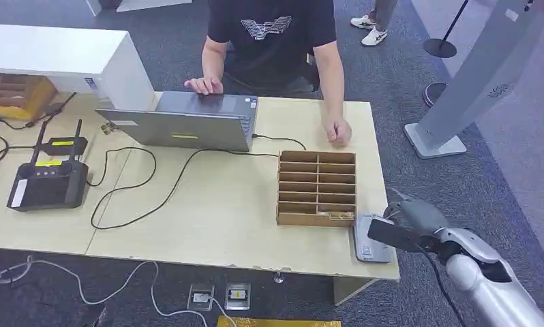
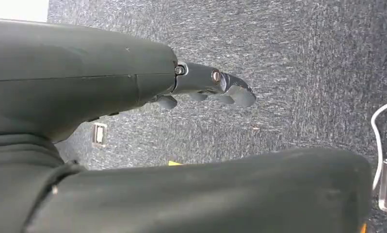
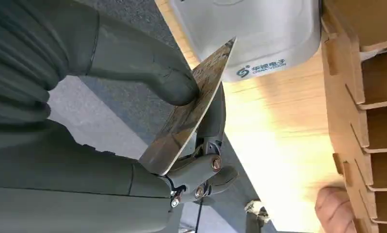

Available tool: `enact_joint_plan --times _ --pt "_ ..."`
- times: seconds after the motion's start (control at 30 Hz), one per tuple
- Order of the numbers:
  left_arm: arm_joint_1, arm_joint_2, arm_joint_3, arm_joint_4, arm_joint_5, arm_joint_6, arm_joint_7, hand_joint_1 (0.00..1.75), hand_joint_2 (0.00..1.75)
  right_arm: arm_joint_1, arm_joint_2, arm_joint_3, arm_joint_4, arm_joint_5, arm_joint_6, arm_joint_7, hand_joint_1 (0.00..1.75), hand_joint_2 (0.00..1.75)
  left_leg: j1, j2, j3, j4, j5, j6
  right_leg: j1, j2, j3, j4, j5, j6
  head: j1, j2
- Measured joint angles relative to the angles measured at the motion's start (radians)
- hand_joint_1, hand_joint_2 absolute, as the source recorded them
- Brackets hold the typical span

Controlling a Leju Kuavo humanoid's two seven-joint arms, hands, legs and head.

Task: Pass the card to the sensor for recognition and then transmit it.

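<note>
My right hand (image 1: 419,225) hovers at the table's near right corner and pinches a thin card (image 1: 399,236) between thumb and fingers. In the right wrist view the card (image 3: 191,111) stands tilted, its patterned face catching light, its far tip close over the grey sensor (image 3: 252,34). The sensor (image 1: 369,240) is a flat grey pad lying beside a cardboard slot rack (image 1: 317,189). My left hand (image 2: 216,87) hangs over the carpet with nothing in it, fingers extended.
A person sits behind the table (image 1: 215,225), one hand on a laptop (image 1: 187,121), the other hand (image 1: 337,131) resting near the rack. A black controller (image 1: 48,182) and cables lie at left. A white kiosk stand (image 1: 460,95) rises at right.
</note>
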Motion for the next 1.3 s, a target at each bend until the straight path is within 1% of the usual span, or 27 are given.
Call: enact_joint_plan --times 0.17,0.77,1.3 --pt "-0.004 0.000 0.000 0.000 -0.004 -0.001 0.000 0.00 0.00 0.000 0.009 0.008 0.011 0.002 -0.018 -0.002 1.75 1.75 0.000 0.000 0.000 0.000 0.000 0.000 0.000 0.000 0.000 0.000 0.000 0.000 0.000 0.000" --pt "-0.010 0.001 -0.001 0.000 -0.005 -0.001 0.003 0.00 0.00 0.000 0.018 0.015 0.045 -0.002 -0.041 -0.009 1.75 1.75 0.000 0.001 0.001 0.000 0.000 0.000 0.000 0.002 0.000 0.000 0.000 0.000 0.000 0.000" --pt "-0.009 0.001 -0.001 0.000 0.005 0.000 0.010 0.00 0.00 -0.008 0.014 0.015 0.131 -0.008 -0.061 -0.029 1.75 1.75 0.001 0.007 0.003 0.000 -0.001 -0.001 0.001 0.008 0.001 0.000 0.001 -0.001 0.000 0.000"
